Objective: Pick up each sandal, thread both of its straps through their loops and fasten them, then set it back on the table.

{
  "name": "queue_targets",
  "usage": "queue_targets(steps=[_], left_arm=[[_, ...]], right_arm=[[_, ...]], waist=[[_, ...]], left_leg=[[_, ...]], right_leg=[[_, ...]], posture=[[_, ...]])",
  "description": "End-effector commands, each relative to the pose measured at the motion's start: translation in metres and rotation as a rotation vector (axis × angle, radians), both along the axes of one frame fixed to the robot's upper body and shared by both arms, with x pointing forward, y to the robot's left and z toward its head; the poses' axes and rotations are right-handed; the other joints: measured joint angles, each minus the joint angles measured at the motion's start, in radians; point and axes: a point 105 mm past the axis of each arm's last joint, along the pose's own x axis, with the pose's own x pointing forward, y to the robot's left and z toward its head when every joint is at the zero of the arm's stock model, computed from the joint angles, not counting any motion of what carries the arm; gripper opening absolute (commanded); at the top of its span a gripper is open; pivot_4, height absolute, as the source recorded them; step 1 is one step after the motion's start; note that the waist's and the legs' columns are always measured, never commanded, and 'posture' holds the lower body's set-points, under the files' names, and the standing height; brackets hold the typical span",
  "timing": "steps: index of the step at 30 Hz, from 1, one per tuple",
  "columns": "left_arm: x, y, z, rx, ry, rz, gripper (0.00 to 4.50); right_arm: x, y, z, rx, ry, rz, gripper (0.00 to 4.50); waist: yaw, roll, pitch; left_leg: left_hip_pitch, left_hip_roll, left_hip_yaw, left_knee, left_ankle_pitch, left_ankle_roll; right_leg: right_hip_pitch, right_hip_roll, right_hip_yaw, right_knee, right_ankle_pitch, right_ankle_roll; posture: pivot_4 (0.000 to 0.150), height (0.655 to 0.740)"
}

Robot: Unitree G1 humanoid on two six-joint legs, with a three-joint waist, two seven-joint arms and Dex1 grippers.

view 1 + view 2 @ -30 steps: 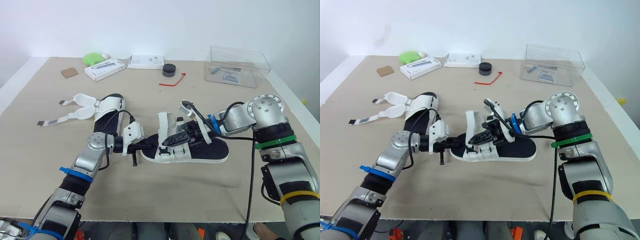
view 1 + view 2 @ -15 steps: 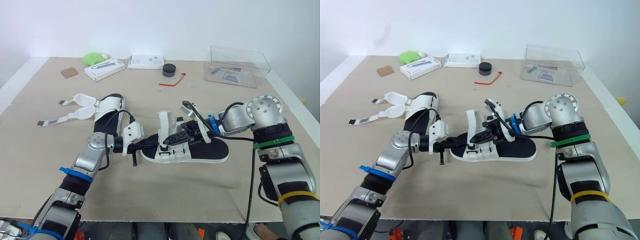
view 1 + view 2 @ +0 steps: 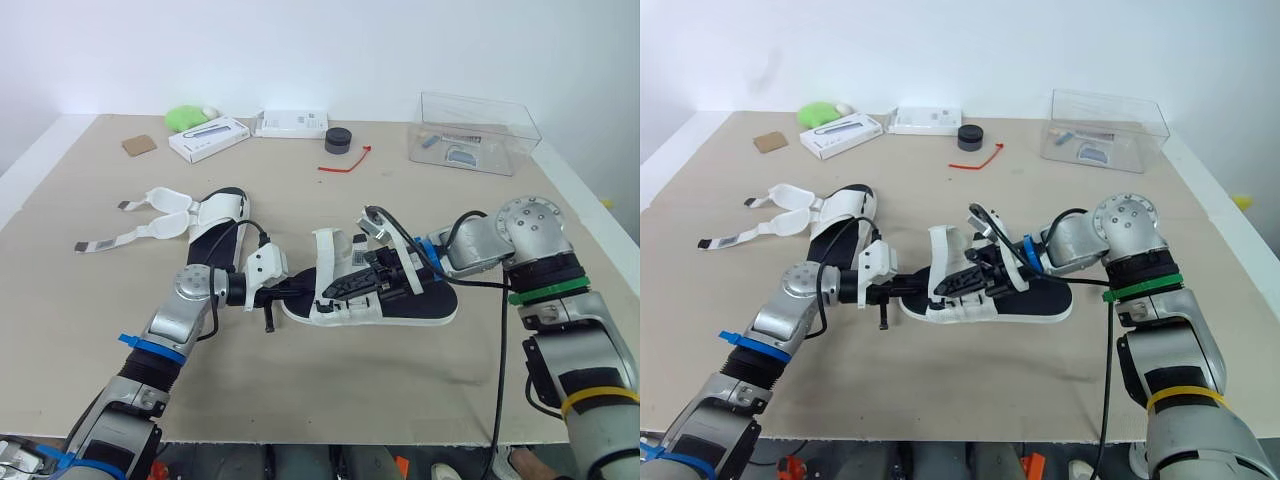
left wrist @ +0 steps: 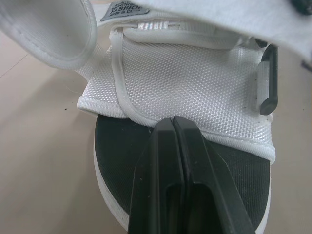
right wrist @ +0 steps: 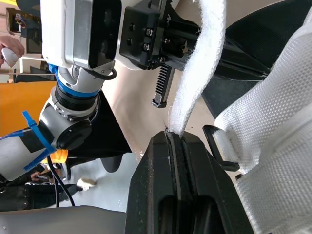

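the right gripper (image 5: 175,134) is pinched tight on a white strap (image 5: 197,73) of the sandal (image 3: 410,308), which lies in the middle of the table (image 3: 380,390). the left gripper (image 4: 173,121) is closed with nothing between its fingers, and its tips touch the white mesh at one end of that sandal. the other sandal (image 3: 215,215) lies apart on the robot's left, its straps spread open.
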Motion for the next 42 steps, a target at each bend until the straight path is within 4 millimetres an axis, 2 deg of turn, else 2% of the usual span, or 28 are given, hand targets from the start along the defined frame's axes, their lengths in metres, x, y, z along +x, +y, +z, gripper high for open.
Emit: queue_targets(steps=[1, 8, 19, 26, 36, 42], left_arm=[[-0.001, -0.001, 0.0, 0.008, -0.013, -0.004, 0.0], [-0.001, -0.001, 0.0, 0.007, -0.012, -0.003, 0.0], [-0.002, -0.001, 0.0, 0.006, -0.012, -0.002, 0.0], [-0.002, -0.002, 0.0, 0.007, -0.013, -0.008, 0.0], [-0.004, -0.002, -0.001, 0.008, -0.012, -0.01, 0.0], [-0.004, -0.003, 0.0, 0.006, -0.012, -0.013, 0.0]], right_arm=[[0.001, 0.0, 0.007, 0.019, -0.022, -0.009, 0.09], [0.011, 0.002, 0.018, 0.028, -0.057, -0.05, 0.09], [0.01, -0.002, 0.005, -0.013, -0.053, -0.06, 0.09], [0.017, -0.003, 0.01, -0.012, -0.071, -0.084, 0.09], [0.012, -0.004, 0.002, -0.02, -0.06, -0.066, 0.09], [0.02, -0.006, 0.013, -0.007, -0.078, -0.094, 0.09]], waist=[[0.0, 0.0, 0.0], [0.0, 0.0, 0.0], [0.0, 0.0, 0.0], [0.0, 0.0, 0.0], [0.0, 0.0, 0.0], [0.0, 0.0, 0.0]], left_leg=[[0.0, 0.0, 0.0, 0.0, 0.0, 0.0], [0.0, 0.0, 0.0, 0.0, 0.0, 0.0], [0.0, 0.0, 0.0, 0.0, 0.0, 0.0], [0.0, 0.0, 0.0, 0.0, 0.0, 0.0], [0.0, 0.0, 0.0, 0.0, 0.0, 0.0], [0.0, 0.0, 0.0, 0.0, 0.0, 0.0]], right_leg=[[0.0, 0.0, 0.0, 0.0, 0.0, 0.0], [0.0, 0.0, 0.0, 0.0, 0.0, 0.0], [0.0, 0.0, 0.0, 0.0, 0.0, 0.0], [0.0, 0.0, 0.0, 0.0, 0.0, 0.0], [0.0, 0.0, 0.0, 0.0, 0.0, 0.0], [0.0, 0.0, 0.0, 0.0, 0.0, 0.0]], posture=[[0.15, 0.74], [0.15, 0.74], [0.15, 0.74], [0.15, 0.74], [0.15, 0.74], [0.15, 0.74]])
